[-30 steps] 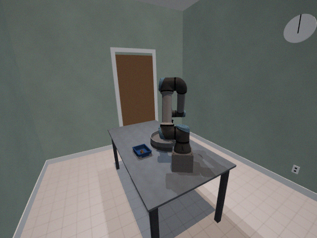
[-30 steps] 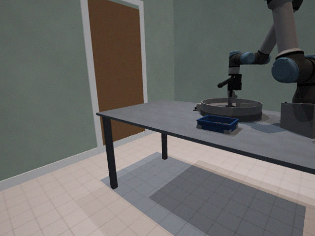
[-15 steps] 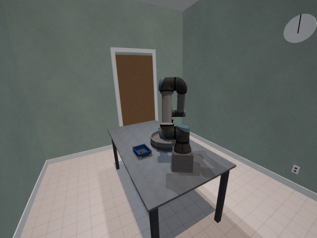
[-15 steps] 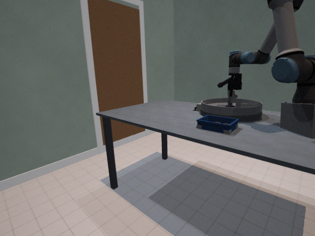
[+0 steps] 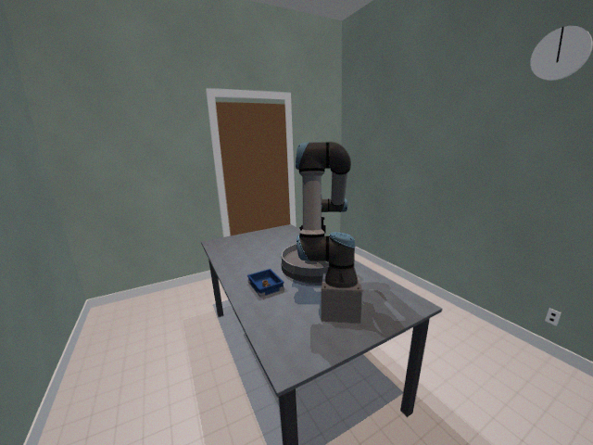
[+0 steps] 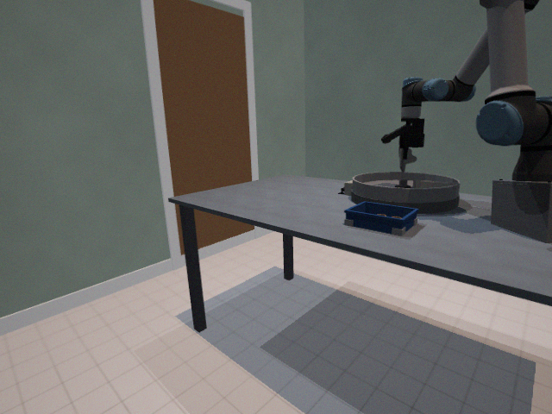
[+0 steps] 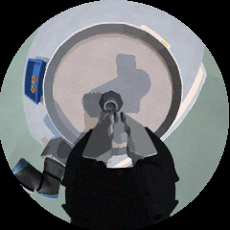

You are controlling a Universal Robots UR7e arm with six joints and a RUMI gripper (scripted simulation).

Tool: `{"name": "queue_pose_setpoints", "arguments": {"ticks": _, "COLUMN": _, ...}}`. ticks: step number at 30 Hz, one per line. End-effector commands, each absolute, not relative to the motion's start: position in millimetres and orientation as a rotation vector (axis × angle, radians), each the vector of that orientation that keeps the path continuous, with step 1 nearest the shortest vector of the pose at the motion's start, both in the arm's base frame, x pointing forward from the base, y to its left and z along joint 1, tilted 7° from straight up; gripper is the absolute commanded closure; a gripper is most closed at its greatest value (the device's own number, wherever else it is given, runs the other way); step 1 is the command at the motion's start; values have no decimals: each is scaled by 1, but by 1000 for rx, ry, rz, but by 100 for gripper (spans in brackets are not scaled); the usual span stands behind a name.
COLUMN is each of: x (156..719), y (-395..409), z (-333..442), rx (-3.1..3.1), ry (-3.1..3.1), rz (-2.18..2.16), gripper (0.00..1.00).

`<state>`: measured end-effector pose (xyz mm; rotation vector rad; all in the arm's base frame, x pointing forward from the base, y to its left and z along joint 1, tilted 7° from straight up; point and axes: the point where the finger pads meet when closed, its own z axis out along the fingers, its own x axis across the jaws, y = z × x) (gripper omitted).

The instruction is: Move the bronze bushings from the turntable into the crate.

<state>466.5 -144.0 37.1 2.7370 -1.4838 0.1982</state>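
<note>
Claw (image 6: 403,169) (image 7: 117,112): closed, nothing gripped | Bronze bushings (image 7: 34,84): in crate (image 5: 274,288) (image 6: 373,222) (image 7: 30,78), presumably sorted from steel

The hand (image 6: 403,170) (image 7: 117,112) has risen, its fingertips now higher over the turntable (image 5: 294,263) (image 6: 405,197) (image 7: 48,86).
</note>
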Motion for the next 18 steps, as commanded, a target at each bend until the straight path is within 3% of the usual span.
{"name": "queue_pose_setpoints", "arguments": {"ticks": 1, "x": 466, "y": -143, "z": 43, "rx": 2738, "ry": -1482, "rz": 191, "gripper": 94}}
{"name": "queue_pose_setpoints", "arguments": {"ticks": 18, "x": 465, "y": -142, "z": 42, "rx": 2739, "ry": -1483, "rz": 187, "gripper": 94}}
